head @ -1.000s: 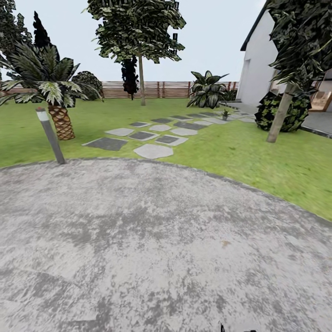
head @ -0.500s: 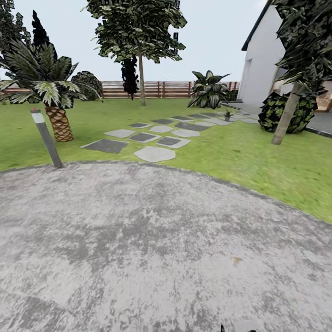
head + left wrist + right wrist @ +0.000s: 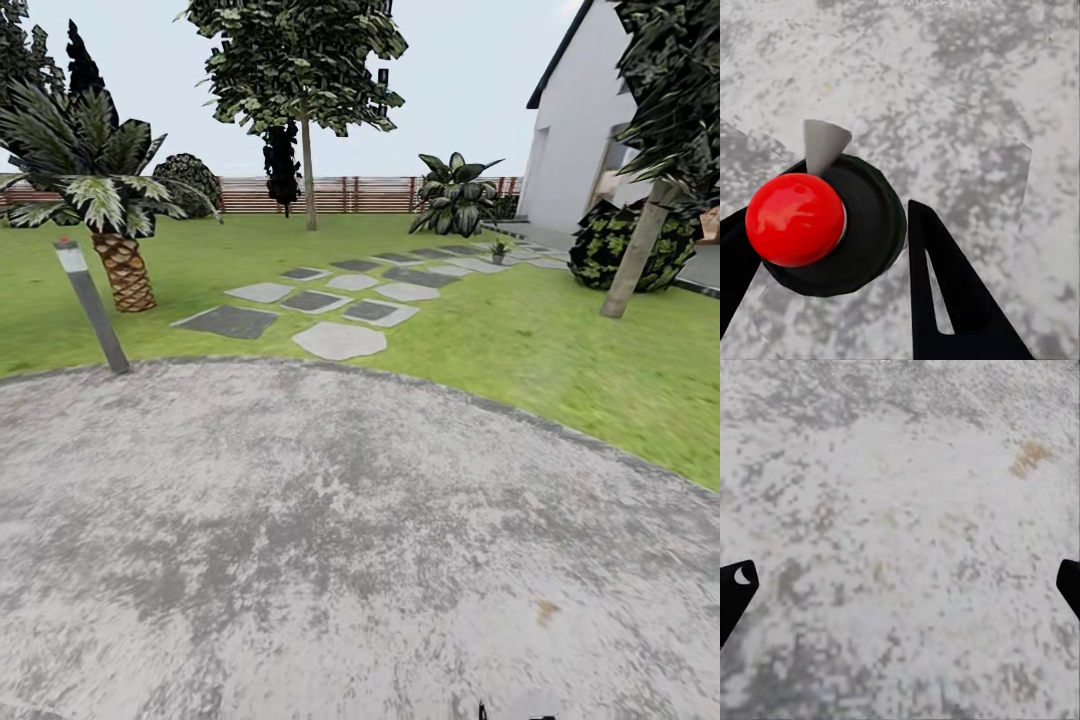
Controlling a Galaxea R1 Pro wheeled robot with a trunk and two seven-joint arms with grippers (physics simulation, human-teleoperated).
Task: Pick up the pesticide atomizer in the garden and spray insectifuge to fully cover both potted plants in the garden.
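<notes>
Robot on the round grey patio (image 3: 330,540) of the garden, head cam facing the lawn (image 3: 520,340). L gripper (image 3: 825,247) is clamped on the pesticide atomizer (image 3: 832,225): seen from above in the L wrist view, red round cap, black body, grey cone nozzle, with 1 black finger (image 3: 945,285) on each side and bare paving beneath. R gripper (image 3: 900,585) carries nothing; its 2 fingertips (image 3: 736,585) sit at opposite edges of the R wrist view, jaws wide apart, over mottled grey paving with a small orange-brown stain.

From the patio's far edge, grey stepping stones (image 3: 340,300) run across the grass toward the white house (image 3: 575,130). 1 potted plant (image 3: 498,250), small and green, stands at the far end of that path, well apart from the robot; too small for detail. Just behind it, a big dark broad-leaved shrub (image 3: 455,195) before the brown slatted fence (image 3: 350,193). A palm (image 3: 95,190) and a leaning bollard lamp (image 3: 90,305) stand near the patio's far L edge; a tall tree (image 3: 300,70) mid-lawn.
</notes>
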